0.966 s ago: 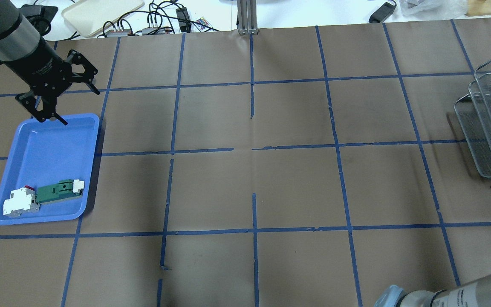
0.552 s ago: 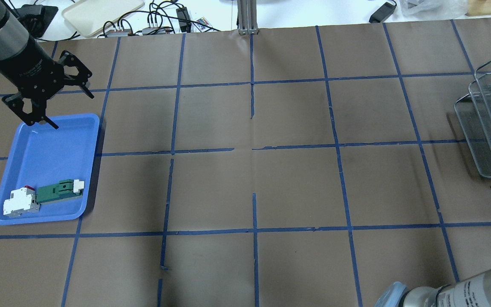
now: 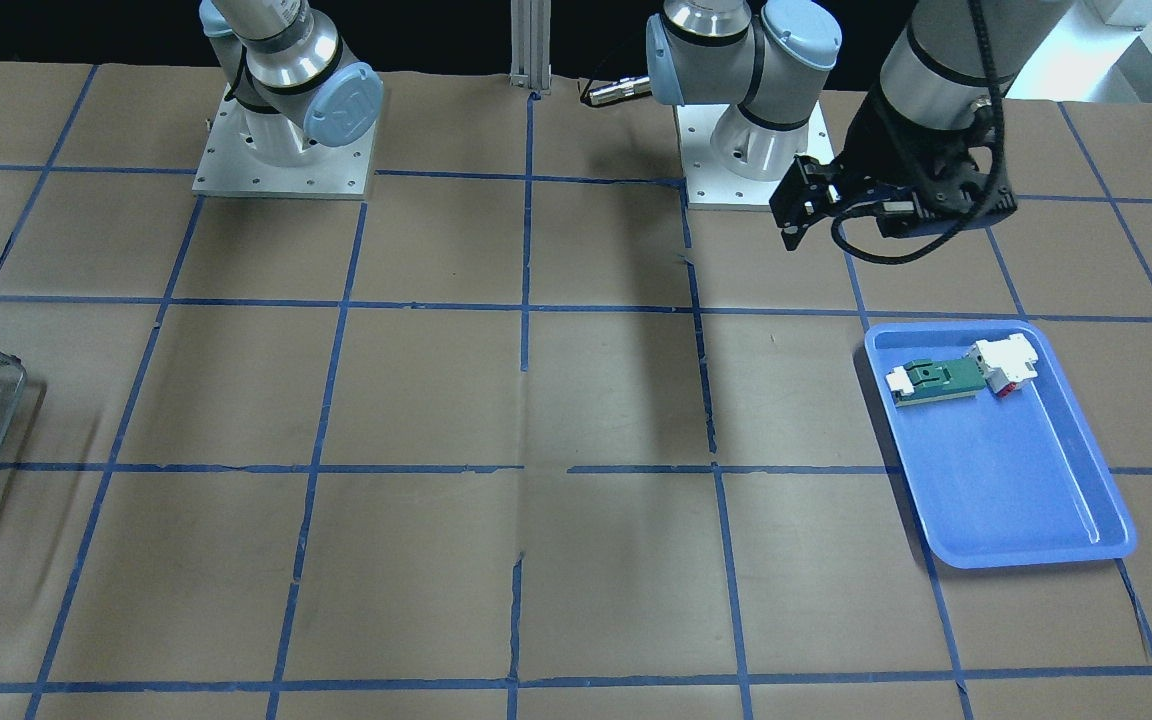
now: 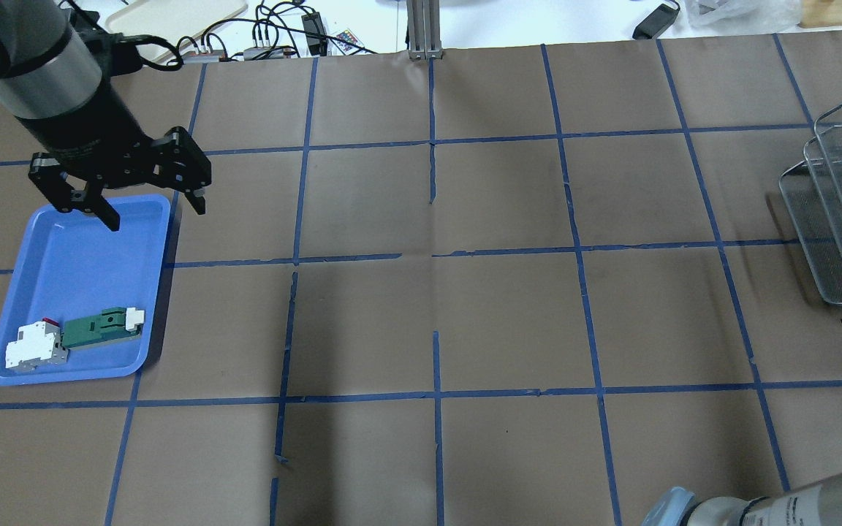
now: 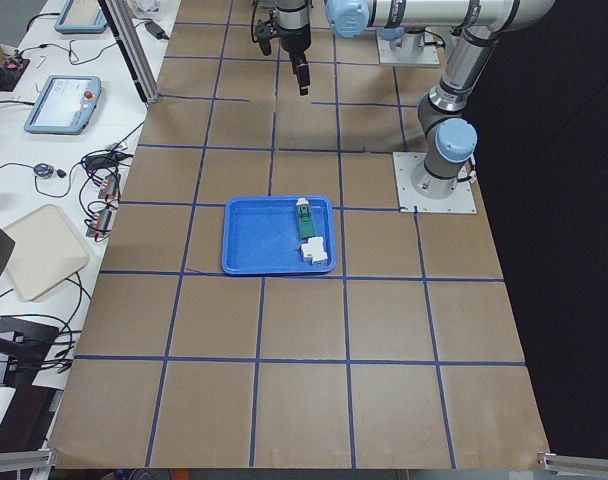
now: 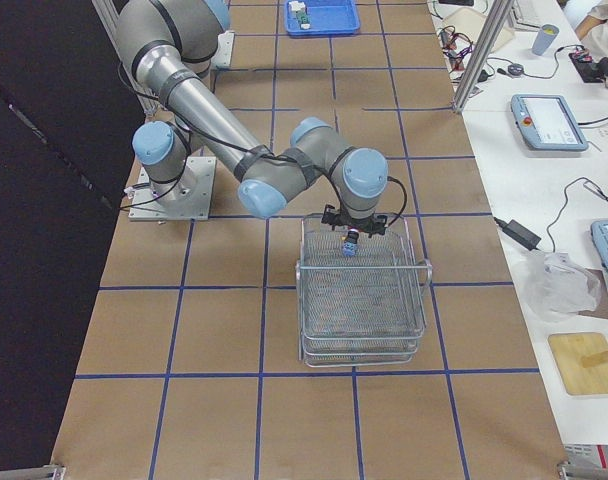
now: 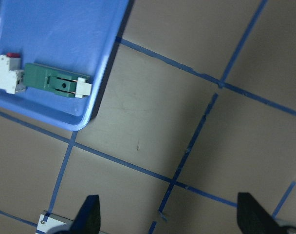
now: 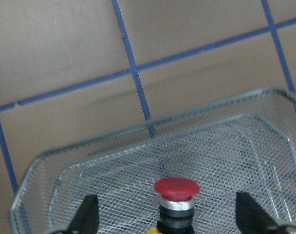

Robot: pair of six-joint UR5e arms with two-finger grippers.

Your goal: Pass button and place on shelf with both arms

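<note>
Plainly, left end effector [image 4: 156, 215] wide near smooth blue tray [image 4: 77, 270], right end effector [image 8: 167, 207] wide around dome-capped button [image 8: 176, 187], wire-mesh shelf [image 8: 104, 170].

Wide bare worktop [image 4: 509, 314] through the middle, open for passage between blue tray [image 4: 77, 256] and shelf [image 6: 362, 300]. Robot-side end of the tray taken up by green connector [image 4: 99, 329] and white block [image 4: 35, 349], touching end to end; far half free. At the shelf's top tier, button [image 8: 176, 187] in the way, raised wire rim all round.

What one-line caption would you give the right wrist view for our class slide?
Open right gripper straddles the red-capped button over the wire-mesh shelf.
</note>
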